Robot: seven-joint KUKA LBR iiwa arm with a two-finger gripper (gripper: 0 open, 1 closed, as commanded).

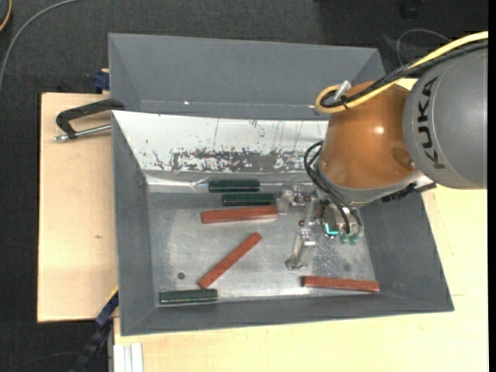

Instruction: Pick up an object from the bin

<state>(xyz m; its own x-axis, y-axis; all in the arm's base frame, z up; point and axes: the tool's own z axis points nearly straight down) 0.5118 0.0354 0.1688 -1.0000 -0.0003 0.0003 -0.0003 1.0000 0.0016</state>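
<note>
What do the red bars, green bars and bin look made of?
Red bars: matte, evenly coloured, straight-edged; likely plastic or painted wood. Green bars: same shape, dark, faint sheen; likely the same stuff. Bin: bare grey metal, scuffed floor with dull sheen.

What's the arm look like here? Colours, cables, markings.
Grey rounded arm link with black KUKA lettering. A glossy orange dome cover sits on the wrist. Yellow and black cables loop over its top, and more black cables hang beneath. The gripper is bare silvery metal with a small green part.
</note>
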